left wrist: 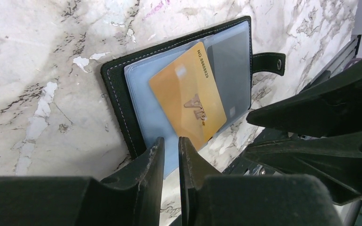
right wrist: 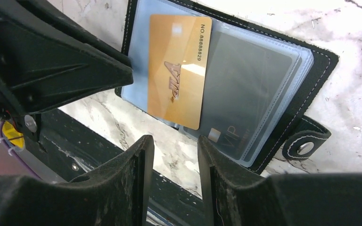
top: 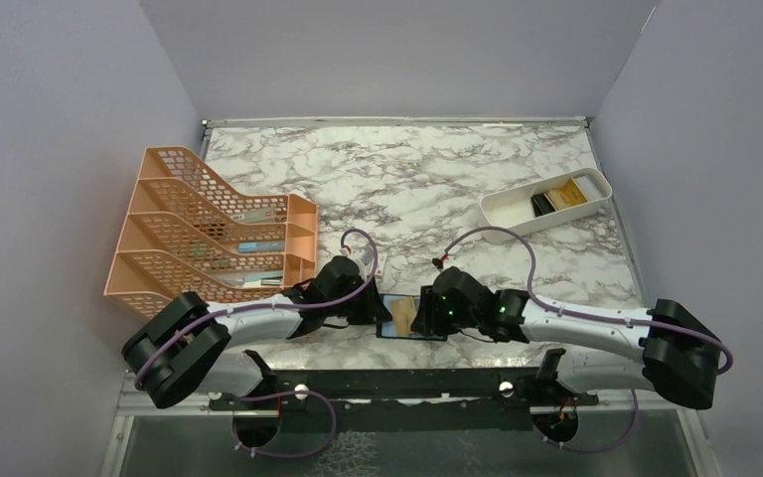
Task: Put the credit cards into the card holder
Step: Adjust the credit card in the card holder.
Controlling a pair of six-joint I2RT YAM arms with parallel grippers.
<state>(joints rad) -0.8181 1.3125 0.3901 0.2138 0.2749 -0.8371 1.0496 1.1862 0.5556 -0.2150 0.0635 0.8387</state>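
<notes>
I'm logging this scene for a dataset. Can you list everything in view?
table: one, white-grey marble, under everything
file rack: one, orange mesh, far left
tray: one, white oblong, far right, holding dark and yellow flat items too small to identify
card holder: one, black, lying open at the near edge between the grippers
gold card: one, lying tilted on the holder's clear sleeves
dark card: one, grey-black, inside a sleeve
left gripper: fingers slightly apart over a sleeve's edge
right gripper: open, holding nothing
</notes>
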